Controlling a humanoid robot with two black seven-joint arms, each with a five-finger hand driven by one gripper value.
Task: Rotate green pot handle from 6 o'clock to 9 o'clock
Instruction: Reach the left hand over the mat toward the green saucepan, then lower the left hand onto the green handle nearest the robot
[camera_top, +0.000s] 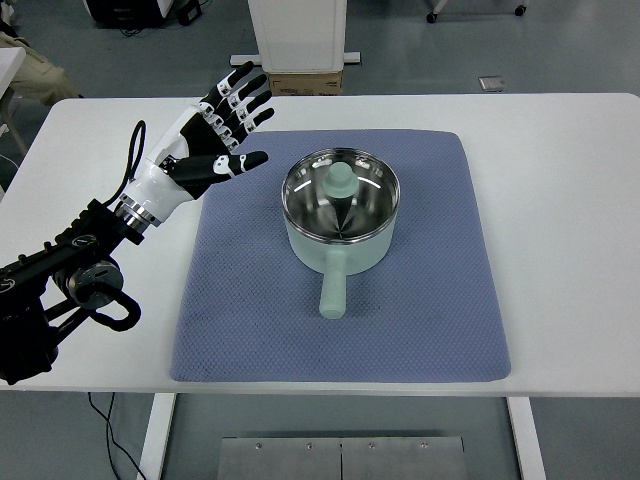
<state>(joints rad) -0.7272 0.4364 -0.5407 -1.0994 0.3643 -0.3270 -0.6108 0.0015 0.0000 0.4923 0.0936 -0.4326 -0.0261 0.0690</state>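
So the green pot (340, 215) sits approx mid-mat on the blue mat (420, 330), white desk (570, 200) under it. Handle (333, 290) points straight at me, 6 o'clock, w/ a pale green knob showing in the shiny steel inside. My left hand (218, 130) is up over the mat's top-left corner, left of the pot and not touching it. Fingers spread wide, thumb sticking out toward the pot, nothing in my hand.

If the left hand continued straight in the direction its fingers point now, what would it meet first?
Probably nothing: the open left hand points up-right, passing beyond the pale green steel-lined pot, over the bare white table. Its height is unclear.
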